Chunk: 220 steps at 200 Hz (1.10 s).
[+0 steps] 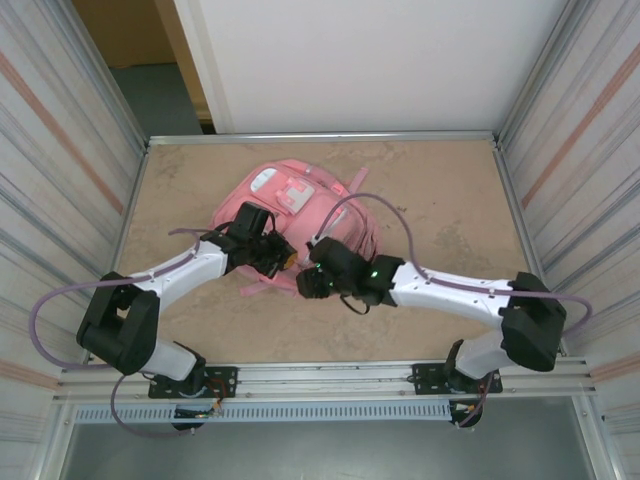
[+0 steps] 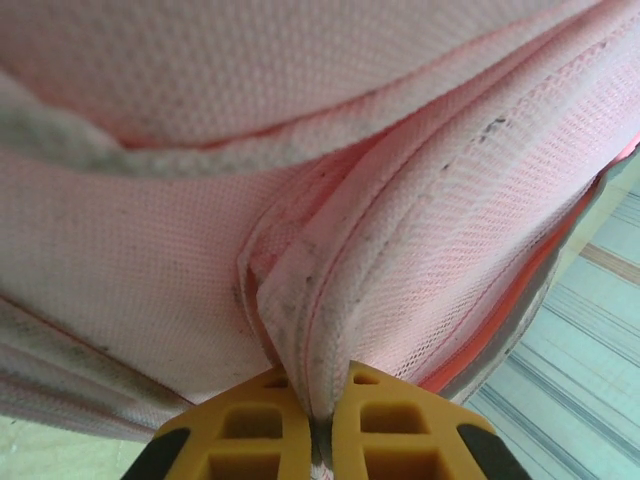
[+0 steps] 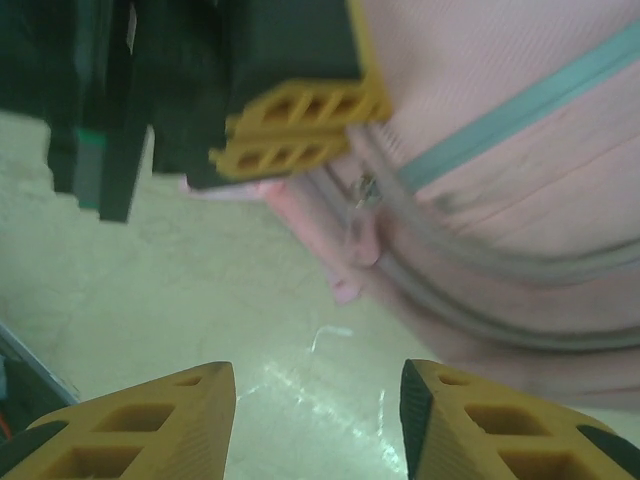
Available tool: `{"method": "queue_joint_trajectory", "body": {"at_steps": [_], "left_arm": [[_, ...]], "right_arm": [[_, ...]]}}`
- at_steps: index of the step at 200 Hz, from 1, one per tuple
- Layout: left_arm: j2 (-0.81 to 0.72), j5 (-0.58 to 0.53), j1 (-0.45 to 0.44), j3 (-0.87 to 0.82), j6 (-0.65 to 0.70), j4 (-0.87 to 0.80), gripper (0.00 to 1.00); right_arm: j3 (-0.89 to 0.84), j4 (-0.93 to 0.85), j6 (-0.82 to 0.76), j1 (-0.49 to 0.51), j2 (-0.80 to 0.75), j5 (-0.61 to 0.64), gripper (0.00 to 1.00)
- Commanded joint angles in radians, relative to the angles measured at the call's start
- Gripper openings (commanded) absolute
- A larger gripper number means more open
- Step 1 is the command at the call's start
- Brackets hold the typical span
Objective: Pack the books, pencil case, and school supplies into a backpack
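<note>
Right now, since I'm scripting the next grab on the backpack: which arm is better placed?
Right, probably: the right pincer is open, empty, facing the backpack; the left pincer is shut on a fold of its fabric.

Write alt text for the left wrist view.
The left gripper is shut on a seamed fold of the pink backpack, whose mesh fabric bunches in layers above it. Its yellow fingers meet at the bottom edge, pinching the fold; a striped panel shows at lower right.
</note>
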Motion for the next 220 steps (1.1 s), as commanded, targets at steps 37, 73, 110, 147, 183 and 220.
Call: {"method": "queue_joint_trajectory", "body": {"at_steps": [37, 73, 110, 147, 183, 220], "left_arm": [[-0.028, 0.151, -0.017, -0.028, -0.124, 0.063, 0.01], [-0.036, 0.185, -0.021, -0.041, -0.131, 0.098, 0.01], [-0.036, 0.19, -0.02, -0.056, -0.14, 0.112, 0.0], [-0.032, 0.185, -0.021, -0.063, -0.143, 0.117, 0.0], [-0.023, 0.182, -0.017, -0.074, -0.14, 0.122, 0.0], [-0.004, 0.175, 0.005, -0.085, -0.127, 0.143, 0.0]], "right_arm": [[0.133, -0.043, 0.223, 0.042, 0.171, 0.291, 0.4], [0.154, -0.01, 0.258, 0.033, 0.246, 0.278, 0.35], [0.194, -0.052, 0.318, 0.032, 0.302, 0.319, 0.25], [0.177, -0.128, 0.387, 0.01, 0.281, 0.34, 0.22], [0.087, -0.062, 0.37, -0.028, 0.201, 0.233, 0.14], [0.023, -0.014, 0.354, -0.048, 0.126, 0.093, 0.11]]}}
